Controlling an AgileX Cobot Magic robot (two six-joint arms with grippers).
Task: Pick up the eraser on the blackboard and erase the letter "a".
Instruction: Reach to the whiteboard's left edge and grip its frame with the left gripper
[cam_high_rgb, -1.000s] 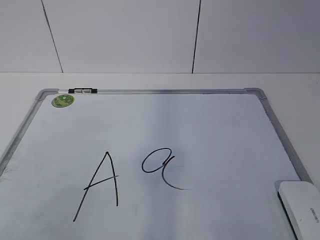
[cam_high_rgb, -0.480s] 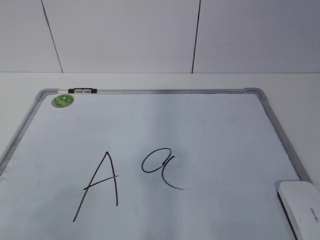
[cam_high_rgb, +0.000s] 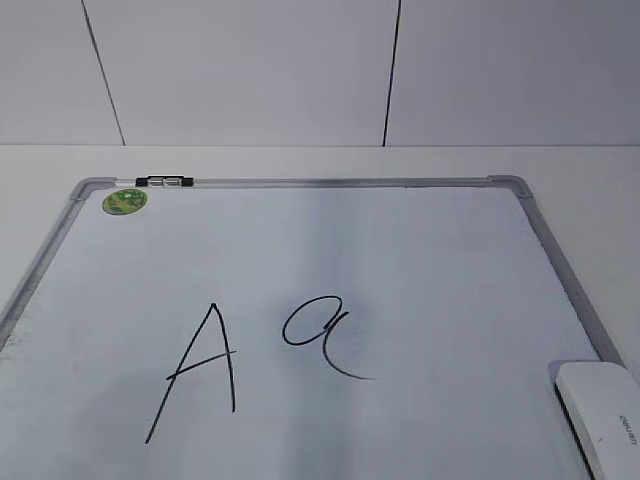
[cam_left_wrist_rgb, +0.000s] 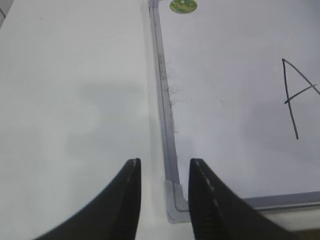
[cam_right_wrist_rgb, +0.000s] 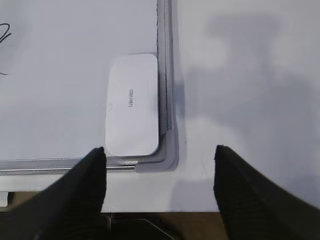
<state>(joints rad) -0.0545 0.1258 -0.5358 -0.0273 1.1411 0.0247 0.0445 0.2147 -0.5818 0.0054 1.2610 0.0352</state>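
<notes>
The blackboard (cam_high_rgb: 420, 260) is a white dry-erase board with a silver frame, lying flat on the table. The cursive letter "a" (cam_high_rgb: 318, 338) sits near its middle, right of a capital "A" (cam_high_rgb: 200, 370). The white eraser (cam_high_rgb: 602, 415) lies in the board's near right corner; it also shows in the right wrist view (cam_right_wrist_rgb: 132, 104). My right gripper (cam_right_wrist_rgb: 160, 152) is open and empty, above the table's front edge just short of that corner. My left gripper (cam_left_wrist_rgb: 165, 165) is open and empty over the board's near left corner (cam_left_wrist_rgb: 175, 197). Neither gripper shows in the exterior view.
A green round sticker (cam_high_rgb: 125, 201) and a black-and-silver clip (cam_high_rgb: 165, 182) sit at the board's far left corner. A tiled wall rises behind the table. The table's front edge (cam_right_wrist_rgb: 165, 212) runs just below the board.
</notes>
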